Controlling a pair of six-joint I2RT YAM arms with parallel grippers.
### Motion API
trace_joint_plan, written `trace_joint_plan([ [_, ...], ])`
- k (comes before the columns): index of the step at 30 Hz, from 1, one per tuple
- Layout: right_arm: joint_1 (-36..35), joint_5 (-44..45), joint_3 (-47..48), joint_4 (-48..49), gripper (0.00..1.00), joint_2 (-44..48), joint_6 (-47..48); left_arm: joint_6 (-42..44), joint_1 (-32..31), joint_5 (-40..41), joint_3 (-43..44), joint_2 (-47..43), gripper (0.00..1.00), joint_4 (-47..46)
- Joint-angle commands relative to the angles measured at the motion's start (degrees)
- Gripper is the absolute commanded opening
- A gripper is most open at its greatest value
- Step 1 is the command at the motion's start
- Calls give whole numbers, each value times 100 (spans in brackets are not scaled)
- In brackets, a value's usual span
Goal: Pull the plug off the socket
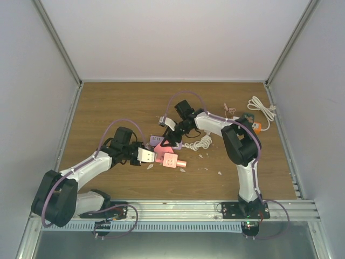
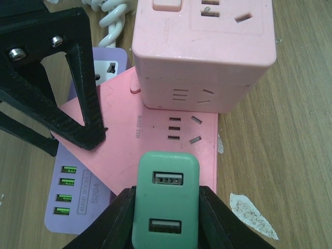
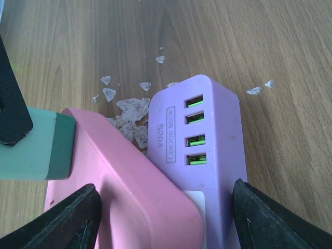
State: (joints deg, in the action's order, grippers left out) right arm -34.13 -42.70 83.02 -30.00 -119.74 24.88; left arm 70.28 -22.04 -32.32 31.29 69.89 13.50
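The mint-green USB plug sits in the near end of the flat pink-orange socket, and my left gripper is shut on its two sides. In the right wrist view the plug juts from the socket at the left. My right gripper stands wide, its fingers astride the socket and the purple strip beneath it. One right finger has its tip down on the socket's top face. From above, both grippers meet at mid-table.
A pink cube socket rests on the flat socket's far end. A coiled white cord lies beside the pile. A small orange piece with a white cord lies at the back right. White flecks dot the wooden table.
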Motion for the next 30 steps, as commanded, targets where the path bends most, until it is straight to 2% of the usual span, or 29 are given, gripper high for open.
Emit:
trace_joint_plan([
  [1, -76, 985, -342, 94, 69, -363, 146, -127, -32, -630, 153, -245, 20, -110],
  [16, -72, 1651, -646, 373, 66, -431, 263, -283, 75, -1624, 548, -296, 15, 223],
  [24, -68, 1699, -671, 394, 66, -465, 254, -87, 124, -1604, 576, -316, 11, 369],
  [30, -68, 1516, -564, 280, 67, -345, 207, -58, 531, -1710, 723, -449, 11, 625],
])
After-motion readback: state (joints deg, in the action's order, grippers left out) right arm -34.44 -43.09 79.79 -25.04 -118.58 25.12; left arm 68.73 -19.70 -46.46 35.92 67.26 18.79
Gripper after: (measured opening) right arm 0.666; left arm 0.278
